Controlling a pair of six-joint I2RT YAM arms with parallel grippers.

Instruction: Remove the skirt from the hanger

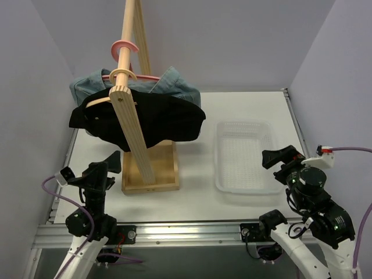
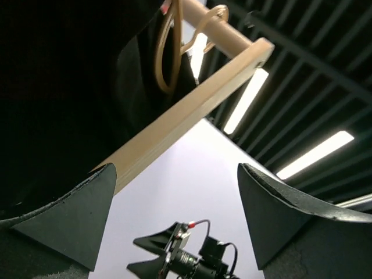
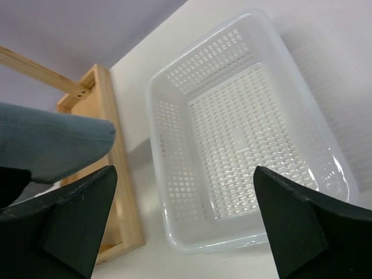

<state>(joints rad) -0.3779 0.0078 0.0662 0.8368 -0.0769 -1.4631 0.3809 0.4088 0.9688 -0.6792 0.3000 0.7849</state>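
Observation:
A black garment (image 1: 157, 119) hangs on a beige hanger (image 1: 122, 74) at the near end of a wooden rail (image 1: 132, 99). Behind it a blue denim garment (image 1: 180, 87) hangs on a pink hanger (image 1: 124, 46). I cannot tell which one is the skirt. My left gripper (image 1: 107, 164) is open and empty, below and left of the black garment. In the left wrist view it (image 2: 174, 215) points up at the black cloth (image 2: 58, 87), hanger (image 2: 168, 52) and rail (image 2: 192, 104). My right gripper (image 1: 279, 158) is open and empty by the basket; its wrist view (image 3: 183, 221) shows the denim (image 3: 52, 139).
The rail stands on a wooden base frame (image 1: 150, 174) at the table's left. A white perforated plastic basket (image 1: 218, 157) sits at the right, empty, also in the right wrist view (image 3: 244, 128). Lilac walls close in the table on three sides.

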